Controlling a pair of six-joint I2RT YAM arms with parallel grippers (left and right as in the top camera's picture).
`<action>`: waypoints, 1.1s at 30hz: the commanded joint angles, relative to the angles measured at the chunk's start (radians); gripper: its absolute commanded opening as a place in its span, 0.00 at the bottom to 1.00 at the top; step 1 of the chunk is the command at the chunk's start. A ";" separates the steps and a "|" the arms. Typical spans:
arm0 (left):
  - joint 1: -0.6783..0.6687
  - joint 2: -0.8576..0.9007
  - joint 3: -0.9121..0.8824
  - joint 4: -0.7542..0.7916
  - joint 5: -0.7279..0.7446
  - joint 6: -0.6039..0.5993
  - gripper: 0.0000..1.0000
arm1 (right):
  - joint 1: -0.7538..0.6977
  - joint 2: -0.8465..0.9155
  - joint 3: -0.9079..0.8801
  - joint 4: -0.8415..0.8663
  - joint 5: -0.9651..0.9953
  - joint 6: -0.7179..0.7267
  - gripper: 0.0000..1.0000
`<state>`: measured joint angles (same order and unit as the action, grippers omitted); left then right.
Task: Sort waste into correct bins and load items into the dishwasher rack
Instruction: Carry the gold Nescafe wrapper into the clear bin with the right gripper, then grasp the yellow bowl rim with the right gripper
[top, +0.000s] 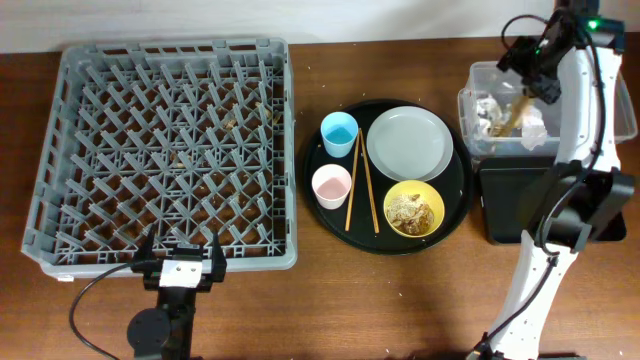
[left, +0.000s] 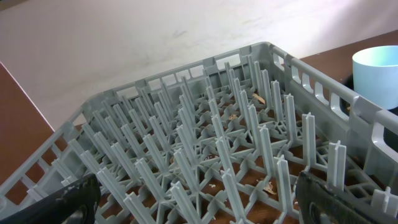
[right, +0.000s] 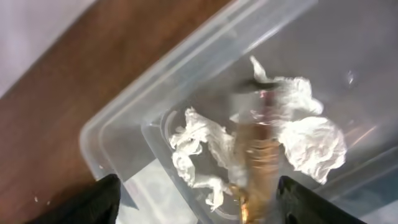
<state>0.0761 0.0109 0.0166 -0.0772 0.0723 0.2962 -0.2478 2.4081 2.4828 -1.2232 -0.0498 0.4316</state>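
Both spread wide: your right gripper (right: 205, 200) hangs over the tub (right: 124, 118), dropping the wrapper (right: 258, 155) among napkins (right: 311, 140); left gripper (top: 182, 256) rests by the rack (top: 170, 150), ready.

A large round black tray (top: 455, 190) sits right of centre on the dark brown wooden surface (top: 400, 300), and a pale wall (top: 300, 20) runs along the far edge.
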 joint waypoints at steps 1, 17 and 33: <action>0.005 -0.005 -0.008 0.002 0.010 0.009 1.00 | 0.003 -0.051 0.029 -0.022 -0.101 -0.084 0.80; 0.005 -0.005 -0.008 0.002 0.010 0.009 1.00 | 0.555 -0.359 -0.327 -0.409 0.036 -0.033 0.74; 0.005 -0.005 -0.008 0.002 0.010 0.009 1.00 | 0.633 -0.359 -1.019 0.080 0.033 0.034 0.30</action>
<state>0.0765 0.0109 0.0166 -0.0772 0.0723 0.2962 0.3664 2.0590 1.4860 -1.1568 -0.0372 0.4614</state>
